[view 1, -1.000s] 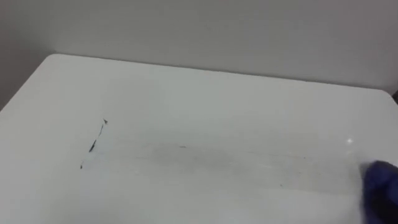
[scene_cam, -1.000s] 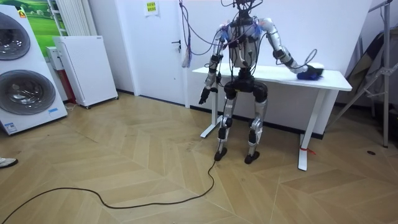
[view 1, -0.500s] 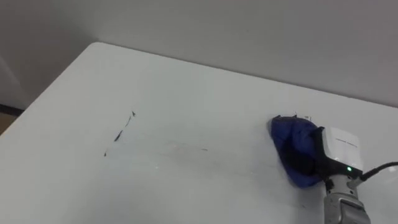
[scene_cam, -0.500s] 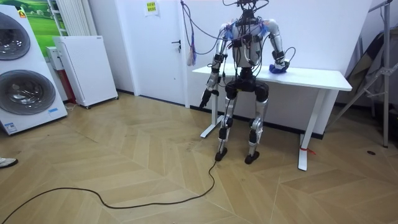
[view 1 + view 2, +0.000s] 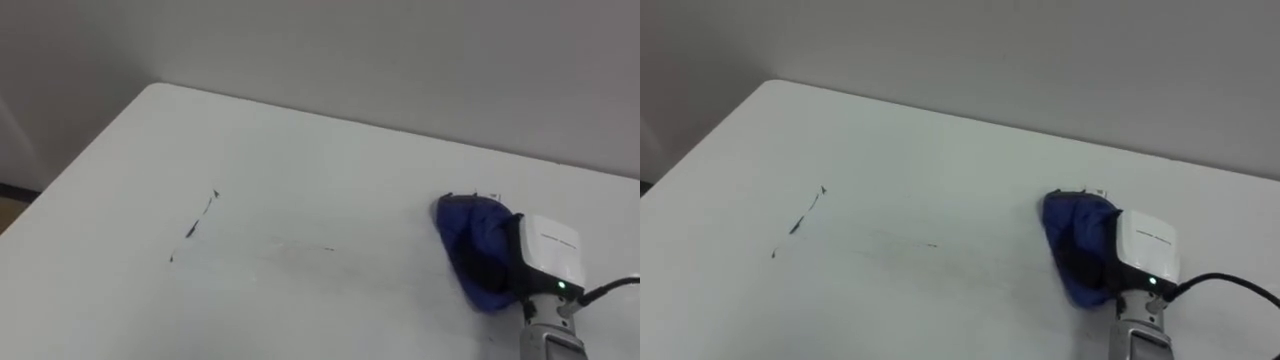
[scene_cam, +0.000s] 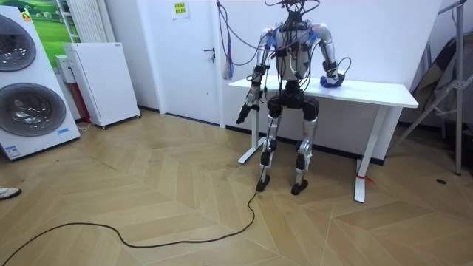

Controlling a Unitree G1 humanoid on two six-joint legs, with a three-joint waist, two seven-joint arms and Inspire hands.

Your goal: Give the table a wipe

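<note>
My right robot hand [image 5: 547, 255] sits at the lower right of the frame, pressed down on the blue cloth [image 5: 472, 232]; the cloth is bunched under and ahead of it, flat against the white surface [image 5: 300, 140]; my fingers are buried in the fabric, so I cannot tell whether they are curled round it or laid straight on top. The thing to go after is the dark streak [image 5: 195, 225], left of centre; it lies well apart from the cloth, straight out to the left of my robot hand, with bare surface between. Its long axis leans from lower left up to upper right, steep and thin, broken into small dashes; I judge a leftward sweep would cross it rather than run along it. My left robot hand [image 6: 241, 116] hangs by my side at the room view's left, off the surface; how its fingers are set is too small to make out; the right one has the cloth, so the right one does the work. Count: one cloth, one streak, one surface, two robot hands.
</note>
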